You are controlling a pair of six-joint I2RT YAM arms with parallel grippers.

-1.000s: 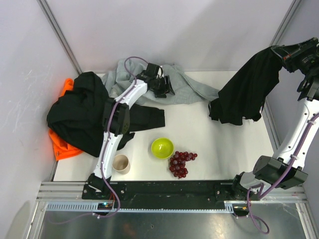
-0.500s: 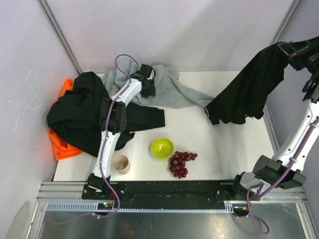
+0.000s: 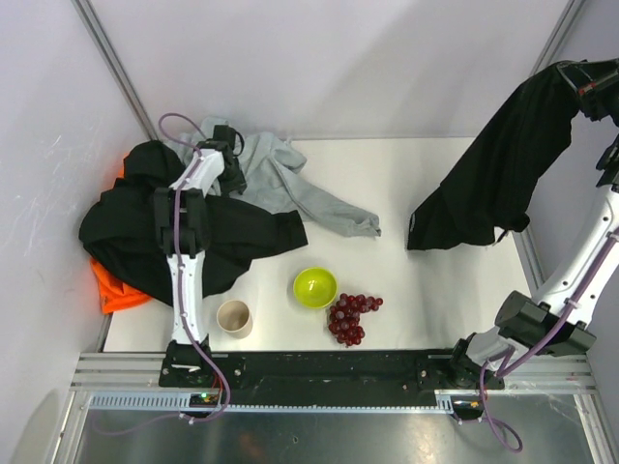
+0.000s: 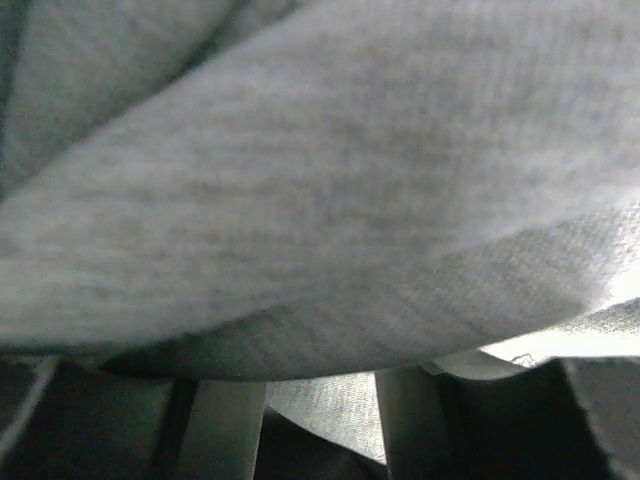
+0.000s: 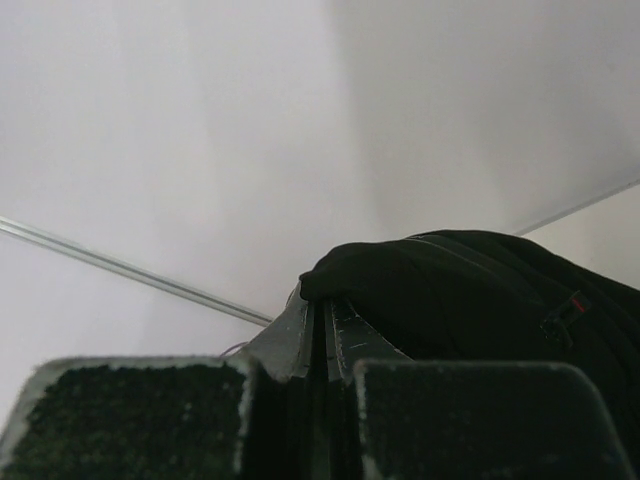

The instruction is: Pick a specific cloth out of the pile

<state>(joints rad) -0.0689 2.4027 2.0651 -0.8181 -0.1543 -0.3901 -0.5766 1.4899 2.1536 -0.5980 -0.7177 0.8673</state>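
The cloth (image 3: 488,179), plain black and thin, hangs from my right gripper (image 3: 583,79), which is shut on its top edge high at the far right. Its lower end hangs at the table's right side. In the right wrist view the gripper (image 5: 325,312) pinches a black fold of the cloth (image 5: 480,290). The pile (image 3: 145,227) lies at the left: a large black garment over an orange one (image 3: 116,292). My left gripper (image 3: 229,162) is opening on the light grey sweatshirt (image 3: 290,184) at the pile's far edge. Grey fabric (image 4: 320,180) fills the left wrist view and covers the fingertips (image 4: 405,415).
A green bowl (image 3: 315,286), a bunch of dark red grapes (image 3: 353,317) and a beige cup (image 3: 234,316) stand near the table's front. Walls close in the back, left and right. The white table (image 3: 435,300) shows between the grey sleeve and the hanging cloth.
My left gripper has moved left along the back, dragging the grey sweatshirt toward the pile. My right gripper has risen and moved right, lifting the black cloth higher.
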